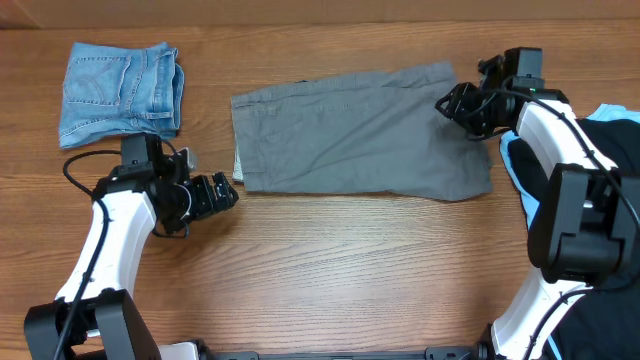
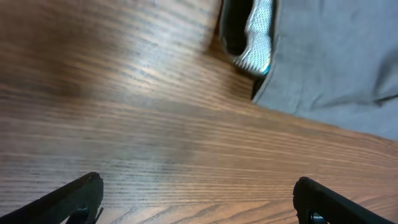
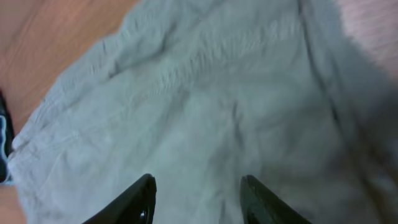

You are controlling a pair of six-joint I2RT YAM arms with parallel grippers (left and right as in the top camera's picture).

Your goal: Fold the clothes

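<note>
In the middle of the table [image 1: 330, 270] the grey shorts [image 1: 360, 130] lie flat: soft, light, limp cloth, best pinched at a corner. The left gripper [image 1: 228, 192] gapes wide and empty beside their left edge; the right gripper [image 1: 447, 102] hangs parted over the right corner, seemingly empty.

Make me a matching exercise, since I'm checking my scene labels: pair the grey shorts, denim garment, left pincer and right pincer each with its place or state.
1. grey shorts
2. denim garment
3. left pincer
4. right pincer

A. open over bare table
B. folded, far left side
C. spread out in the middle
D. open over grey fabric

Pairs: 1-C, 2-B, 3-A, 4-D
</note>
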